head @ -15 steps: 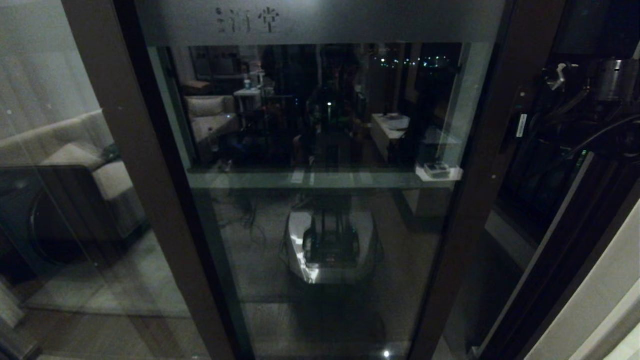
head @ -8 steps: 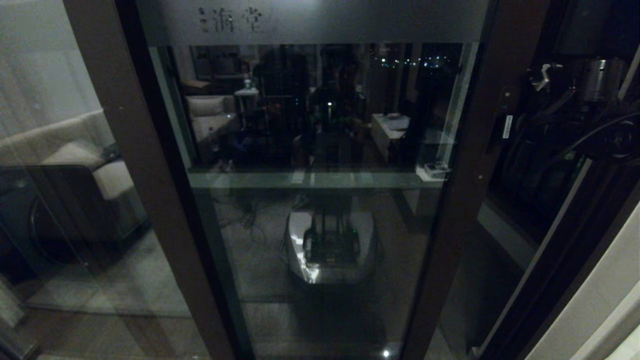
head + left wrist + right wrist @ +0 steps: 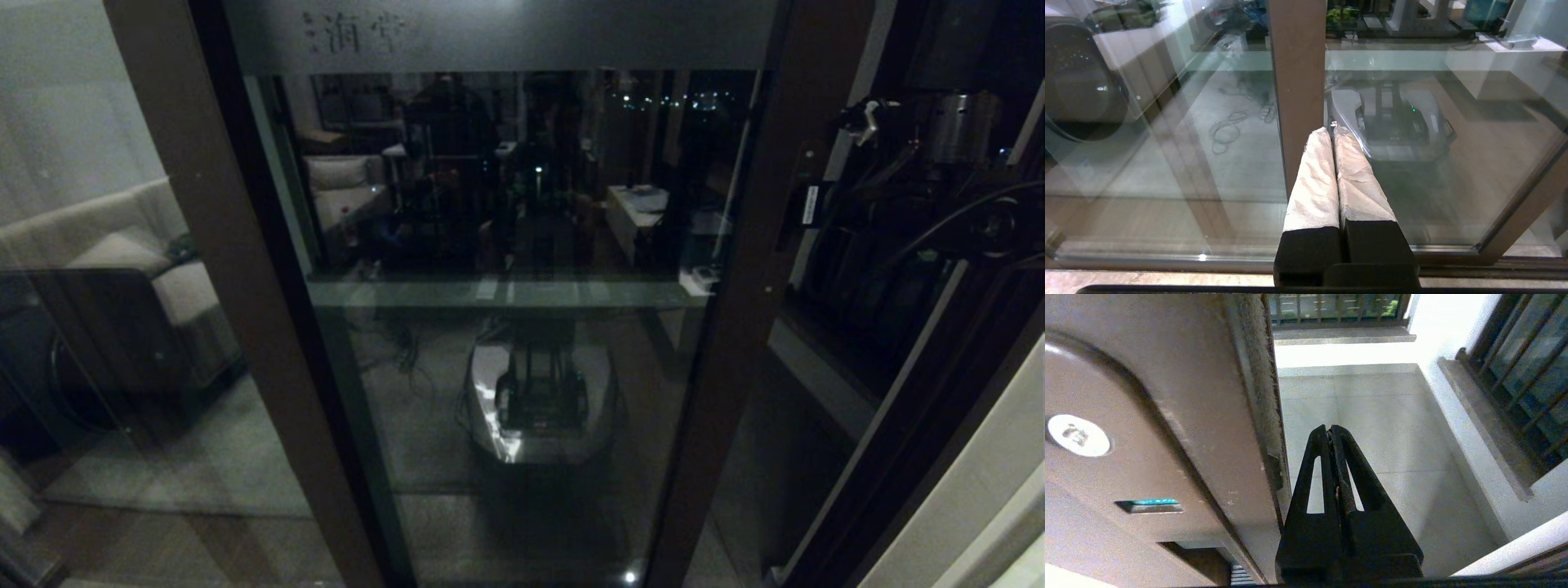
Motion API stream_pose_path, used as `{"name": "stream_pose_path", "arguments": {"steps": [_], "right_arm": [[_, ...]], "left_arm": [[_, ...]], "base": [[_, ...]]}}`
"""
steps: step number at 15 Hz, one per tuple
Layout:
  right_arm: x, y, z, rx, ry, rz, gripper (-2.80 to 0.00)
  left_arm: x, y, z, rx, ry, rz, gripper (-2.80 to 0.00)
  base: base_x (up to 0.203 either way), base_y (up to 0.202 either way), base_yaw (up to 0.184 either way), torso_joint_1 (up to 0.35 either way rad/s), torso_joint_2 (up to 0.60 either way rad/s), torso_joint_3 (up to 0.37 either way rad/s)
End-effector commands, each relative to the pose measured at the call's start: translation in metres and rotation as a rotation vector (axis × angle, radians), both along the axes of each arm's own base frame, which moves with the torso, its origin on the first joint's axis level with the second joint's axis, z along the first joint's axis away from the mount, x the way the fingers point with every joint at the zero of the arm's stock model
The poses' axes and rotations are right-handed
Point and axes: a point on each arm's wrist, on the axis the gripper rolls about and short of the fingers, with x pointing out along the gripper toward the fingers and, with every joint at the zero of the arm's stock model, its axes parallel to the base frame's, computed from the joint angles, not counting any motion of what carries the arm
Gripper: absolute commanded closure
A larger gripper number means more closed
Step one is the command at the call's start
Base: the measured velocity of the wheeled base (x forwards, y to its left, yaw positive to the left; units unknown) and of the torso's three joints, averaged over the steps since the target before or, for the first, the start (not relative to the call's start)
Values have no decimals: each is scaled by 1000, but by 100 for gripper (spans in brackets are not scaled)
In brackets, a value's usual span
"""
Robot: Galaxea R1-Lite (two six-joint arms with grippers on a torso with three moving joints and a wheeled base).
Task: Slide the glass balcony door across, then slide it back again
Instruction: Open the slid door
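2 grippers show pressed-together fingers: the left gripper (image 3: 1331,128) points at a plain brown post (image 3: 1298,94), and the right gripper (image 3: 1329,430) sits just beside the edge of the glass balcony door (image 3: 522,286), over the pale balcony floor (image 3: 1372,428).

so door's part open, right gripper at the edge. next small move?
Probably keep pushing the glass balcony door leftward in the head view. The right gripper, shut, sits beside its edge, with the balcony floor exposed. The left gripper is shut and parked.

Head camera faces door (image 3: 522,327) closely; wrists lower, nearer.
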Motion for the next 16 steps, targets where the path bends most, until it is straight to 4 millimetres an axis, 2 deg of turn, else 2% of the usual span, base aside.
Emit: {"name": "stream_pose_path", "arguments": {"steps": [1, 5, 10, 16], "right_arm": [[0, 7, -2, -2, 1, 14, 0], [-3, 8, -9, 54, 17, 5, 0], [-12, 11, 7, 66, -23, 15, 0], [-11, 16, 19, 66, -65, 27, 0]], "left_arm": [[0, 0, 0, 0, 3, 0, 0], [0, 0, 0, 0, 3, 0, 0], [0, 0, 0, 0, 3, 0, 0], [0, 0, 0, 0, 2, 0, 0]], "base": [[0, 0, 0, 0, 0, 0], [0, 0, 0, 0, 0, 0], [0, 0, 0, 0, 0, 0], [0, 0, 0, 0, 0, 0]]}}
